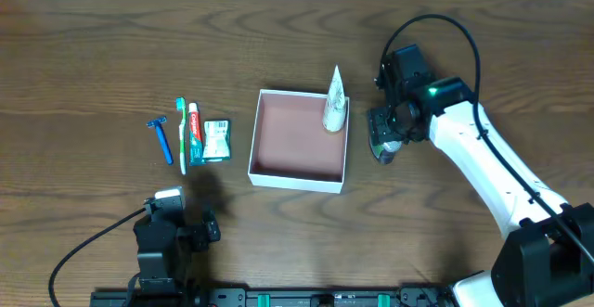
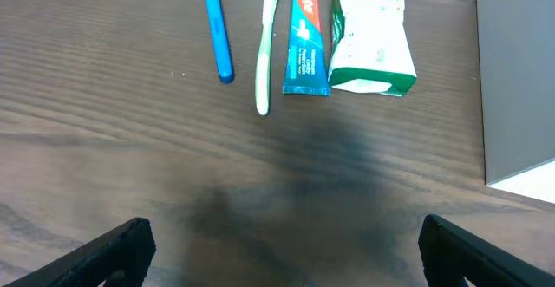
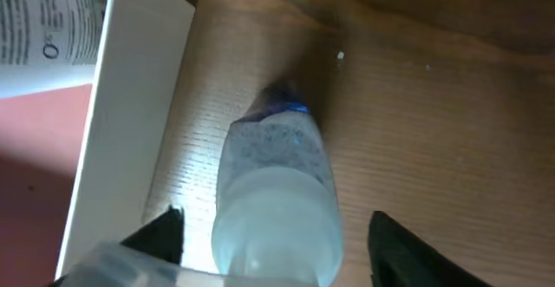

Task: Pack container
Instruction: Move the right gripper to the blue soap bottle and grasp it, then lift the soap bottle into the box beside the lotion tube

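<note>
The container [image 1: 297,179], a square shallow white box with a pinkish-brown inside, sits mid-table. A white tube [image 1: 334,103] stands in its far right corner. My right gripper [image 1: 388,140] is just right of the box, low over the table. In the right wrist view its fingers [image 3: 277,244] are open on either side of a small clear bottle [image 3: 277,200] with a blue tip, standing beside the box wall [image 3: 130,105]. My left gripper [image 1: 181,212] is open and empty near the front left, and its fingers [image 2: 282,235] show in the left wrist view.
Left of the box lie a blue razor [image 1: 162,140], a green toothbrush [image 1: 182,135], a toothpaste tube [image 1: 195,131] and a small green packet [image 1: 216,140]. They also show in the left wrist view: the razor [image 2: 217,35], toothbrush [image 2: 267,44], toothpaste [image 2: 305,35] and packet [image 2: 373,40].
</note>
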Action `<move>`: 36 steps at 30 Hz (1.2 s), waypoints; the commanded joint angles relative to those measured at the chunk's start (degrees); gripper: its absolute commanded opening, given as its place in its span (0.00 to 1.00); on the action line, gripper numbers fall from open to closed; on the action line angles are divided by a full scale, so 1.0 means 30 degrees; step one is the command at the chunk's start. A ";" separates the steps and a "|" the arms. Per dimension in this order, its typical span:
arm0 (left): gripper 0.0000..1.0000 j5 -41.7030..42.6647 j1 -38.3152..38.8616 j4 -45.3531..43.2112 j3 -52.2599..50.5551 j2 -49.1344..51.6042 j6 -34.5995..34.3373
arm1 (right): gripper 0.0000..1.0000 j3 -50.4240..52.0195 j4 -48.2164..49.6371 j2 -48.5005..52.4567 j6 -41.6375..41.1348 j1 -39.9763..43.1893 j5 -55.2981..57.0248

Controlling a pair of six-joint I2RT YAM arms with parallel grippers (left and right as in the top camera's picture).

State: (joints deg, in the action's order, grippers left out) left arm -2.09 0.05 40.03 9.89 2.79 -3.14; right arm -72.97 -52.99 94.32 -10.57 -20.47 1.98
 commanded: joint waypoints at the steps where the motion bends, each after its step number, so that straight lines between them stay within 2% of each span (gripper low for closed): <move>1: 0.98 -0.0007 -0.0102 0.0044 -0.0262 -0.0124 -0.0029 | 0.57 0.0313 0.0270 -0.0102 -0.0204 0.0109 0.0270; 7: 0.98 -0.0007 -0.0102 0.0044 -0.0262 -0.0124 -0.0029 | 0.54 0.0896 0.1107 -0.0095 -0.0466 0.0109 0.0408; 13: 0.98 -0.0007 -0.0102 0.0044 -0.0262 -0.0124 -0.0029 | 0.39 0.0874 0.1100 -0.0233 -0.0466 0.0102 0.0554; 19: 0.98 -0.0007 -0.0102 0.0044 -0.0262 -0.0124 -0.0029 | 0.30 0.0022 0.0597 -0.1545 -0.0466 0.0080 0.0554; 27: 0.98 -0.0007 -0.0102 0.0044 -0.0262 -0.0124 -0.0029 | 0.28 -0.2747 -0.1486 -0.5209 -0.0627 -0.0619 -0.0058; 31: 0.98 -0.0007 -0.0102 0.0044 -0.0262 -0.0124 -0.0029 | 0.28 -0.3687 -0.2142 -0.6739 -0.1610 -0.1996 -0.2178; 36: 0.98 -0.0007 -0.0102 0.0044 -0.0262 -0.0124 -0.0029 | 0.31 -0.3679 -0.1974 -0.7169 -0.3344 -0.4029 -0.2470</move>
State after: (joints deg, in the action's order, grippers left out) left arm -2.09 0.03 40.03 9.89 2.79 -3.14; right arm -83.22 -59.33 72.53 -15.73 -29.28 -2.70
